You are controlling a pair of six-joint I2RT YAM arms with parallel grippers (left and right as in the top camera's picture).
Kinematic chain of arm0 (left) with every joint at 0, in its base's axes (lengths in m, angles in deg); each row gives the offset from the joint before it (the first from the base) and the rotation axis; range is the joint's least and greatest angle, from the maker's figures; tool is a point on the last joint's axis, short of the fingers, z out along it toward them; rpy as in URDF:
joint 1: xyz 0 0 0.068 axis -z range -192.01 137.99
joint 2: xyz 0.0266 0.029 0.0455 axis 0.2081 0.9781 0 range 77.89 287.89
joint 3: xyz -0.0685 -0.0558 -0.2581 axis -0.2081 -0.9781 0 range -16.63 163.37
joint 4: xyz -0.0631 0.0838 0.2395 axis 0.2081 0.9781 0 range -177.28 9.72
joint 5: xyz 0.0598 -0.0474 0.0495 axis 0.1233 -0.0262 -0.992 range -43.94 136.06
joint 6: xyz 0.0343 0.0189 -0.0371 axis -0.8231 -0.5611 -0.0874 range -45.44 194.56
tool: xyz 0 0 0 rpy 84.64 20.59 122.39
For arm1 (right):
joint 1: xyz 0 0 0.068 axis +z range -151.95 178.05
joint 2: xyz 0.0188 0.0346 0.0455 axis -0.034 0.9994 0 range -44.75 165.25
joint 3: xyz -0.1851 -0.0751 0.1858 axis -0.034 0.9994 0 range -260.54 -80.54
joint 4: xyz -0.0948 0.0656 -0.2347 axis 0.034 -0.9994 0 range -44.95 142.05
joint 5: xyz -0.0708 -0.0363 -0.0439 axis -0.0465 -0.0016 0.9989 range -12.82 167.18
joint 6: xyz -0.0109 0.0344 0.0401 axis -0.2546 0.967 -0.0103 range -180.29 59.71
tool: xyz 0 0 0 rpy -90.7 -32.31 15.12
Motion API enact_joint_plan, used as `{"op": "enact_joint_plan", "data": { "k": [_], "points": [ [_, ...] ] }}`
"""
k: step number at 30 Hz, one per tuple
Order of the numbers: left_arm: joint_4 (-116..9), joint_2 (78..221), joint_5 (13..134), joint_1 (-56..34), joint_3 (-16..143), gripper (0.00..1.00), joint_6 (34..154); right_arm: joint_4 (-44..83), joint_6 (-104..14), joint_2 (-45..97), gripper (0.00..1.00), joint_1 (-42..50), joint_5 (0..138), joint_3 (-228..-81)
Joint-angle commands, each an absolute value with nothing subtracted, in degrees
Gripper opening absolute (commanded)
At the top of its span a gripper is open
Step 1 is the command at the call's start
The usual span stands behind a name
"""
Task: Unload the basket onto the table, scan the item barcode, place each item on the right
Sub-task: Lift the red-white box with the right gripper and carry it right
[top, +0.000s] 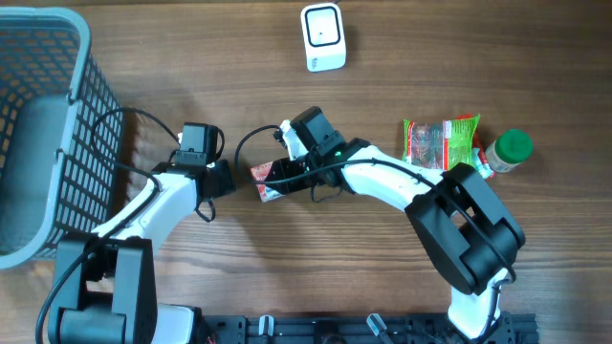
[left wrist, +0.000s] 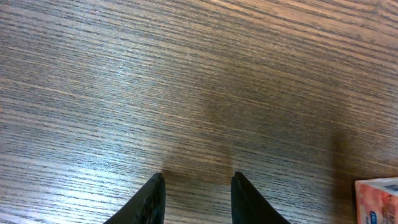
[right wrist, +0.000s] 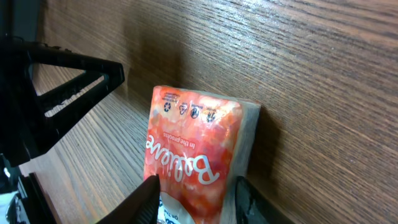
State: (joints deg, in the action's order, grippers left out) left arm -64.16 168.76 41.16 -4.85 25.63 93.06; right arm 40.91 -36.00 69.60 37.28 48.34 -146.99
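The item is a small red-and-white carton (top: 265, 182) printed with white script, lying mid-table. My right gripper (top: 280, 175) is closing on it. In the right wrist view the carton (right wrist: 193, 149) fills the space between the two black fingers (right wrist: 144, 198), which are still closing on it. My left gripper (top: 228, 179) stands just left of the carton, open and empty. In the left wrist view that gripper (left wrist: 199, 182) hovers over bare wood, with a corner of the carton (left wrist: 378, 198) at lower right. A white scanner (top: 323, 36) stands at the table's far edge. No barcode shows.
A grey mesh basket (top: 91, 115) fills the left side. A green-and-red snack packet (top: 440, 141) and a green-capped bottle (top: 507, 151) lie at right. Black cables loop around both wrists near the carton.
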Motion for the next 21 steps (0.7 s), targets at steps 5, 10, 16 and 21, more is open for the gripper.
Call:
{"op": "enact_joint_plan", "data": {
  "k": [5,10,16,21],
  "points": [
    [-64.12,169.19,40.22,-4.61,25.37,0.32,92.8,41.37,-36.13,70.28,0.36,37.47,49.17,-144.94],
    [-63.9,169.19,40.22,-4.61,25.37,0.43,92.97,42.53,-36.13,70.28,0.21,37.47,49.35,-143.8],
    [-63.66,169.19,40.22,-4.61,25.37,0.79,92.97,42.77,-36.35,68.38,0.04,34.19,39.21,-144.61],
    [-63.73,169.17,40.19,-4.61,25.37,0.92,92.95,42.44,-43.49,61.56,0.04,25.93,19.76,-144.65]
  ]
}}
